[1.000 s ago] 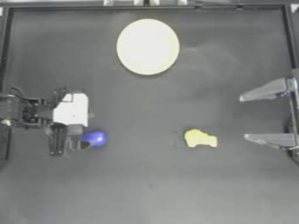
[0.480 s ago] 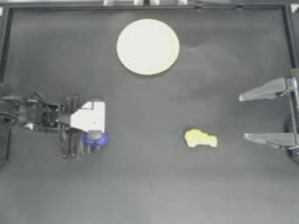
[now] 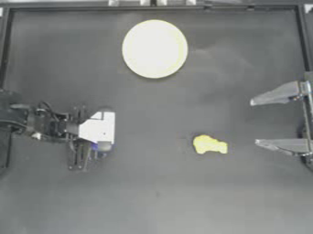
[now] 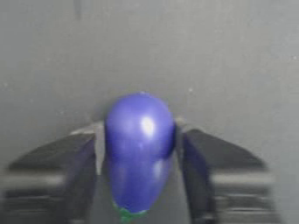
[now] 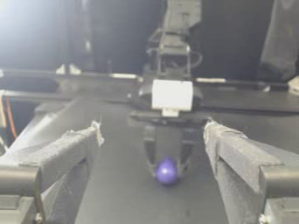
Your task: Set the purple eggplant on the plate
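Your left gripper [image 3: 92, 153] sits at the table's left side with its jaws straddling the purple eggplant [image 4: 140, 151], close against both flanks, the toy on the table [image 3: 159, 192]. The plate [image 3: 154, 48] lies well apart at the far edge. Your right gripper [image 3: 269, 122] waits spread wide at the right, near a yellow lumpy object [image 3: 209, 145].

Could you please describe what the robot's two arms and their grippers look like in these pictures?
The left arm is dark, with thin loose cables along it and a white boxy block at the wrist; the left gripper has two long dark fingers. A thin orange-red cable shows at the edge of the right wrist view. The right gripper shows two long, tapered grey fingers with worn, pale tips. No markings are legible.
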You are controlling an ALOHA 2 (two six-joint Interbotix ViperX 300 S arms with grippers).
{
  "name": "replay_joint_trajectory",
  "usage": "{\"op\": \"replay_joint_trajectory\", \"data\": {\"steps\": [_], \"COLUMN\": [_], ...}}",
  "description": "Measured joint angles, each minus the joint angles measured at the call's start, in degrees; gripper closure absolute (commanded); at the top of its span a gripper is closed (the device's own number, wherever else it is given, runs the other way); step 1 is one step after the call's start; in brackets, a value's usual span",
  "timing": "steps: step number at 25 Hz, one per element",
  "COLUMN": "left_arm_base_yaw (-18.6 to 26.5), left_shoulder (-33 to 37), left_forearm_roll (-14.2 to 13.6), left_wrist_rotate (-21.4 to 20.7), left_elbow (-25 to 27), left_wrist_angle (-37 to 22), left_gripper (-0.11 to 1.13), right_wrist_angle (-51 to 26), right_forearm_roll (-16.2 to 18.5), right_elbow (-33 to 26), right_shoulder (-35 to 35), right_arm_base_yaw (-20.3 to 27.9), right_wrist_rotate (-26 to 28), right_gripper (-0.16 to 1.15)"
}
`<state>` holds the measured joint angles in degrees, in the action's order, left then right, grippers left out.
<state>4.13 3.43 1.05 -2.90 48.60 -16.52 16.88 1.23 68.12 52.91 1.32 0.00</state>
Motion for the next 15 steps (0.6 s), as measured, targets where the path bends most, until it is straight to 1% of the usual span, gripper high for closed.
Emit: {"op": "replay_joint_trajectory", "data": {"steps": [1, 2, 8, 10, 15], "left_arm_base_yaw": [0.0, 0.0, 0.4, 1.1, 5.2], "left_shoulder": [0.0, -0.1, 0.4, 2.0, 8.3], "left_forearm_roll": [0.4, 0.4, 0.2, -1.2, -7.6], "left_wrist_rotate": [0.0, 0.0, 0.0, -0.1, -0.4], "left_elbow": [-0.1, -0.1, -1.1, -2.1, -4.8], "left_wrist_angle": [-0.3, -0.4, -1.2, -1.2, -1.2], "left_gripper": [0.68, 0.7, 0.63, 0.63, 0.62], "right_wrist_angle": [0.0, 0.1, 0.0, 0.1, 0.1], "right_forearm_roll": [0.0, 0.0, -0.1, -0.1, -0.3], "right_elbow": [0.0, 0.0, 0.0, 0.0, 0.0], "right_shoulder": [0.0, 0.0, 0.0, 0.0, 0.0], "right_arm_base_yaw": [0.0, 0.0, 0.0, 0.0, 0.0], "right_wrist_rotate": [0.0, 0.0, 0.0, 0.0, 0.0], "right_gripper": [-0.02, -0.02, -0.02, -0.02, -0.02]}}
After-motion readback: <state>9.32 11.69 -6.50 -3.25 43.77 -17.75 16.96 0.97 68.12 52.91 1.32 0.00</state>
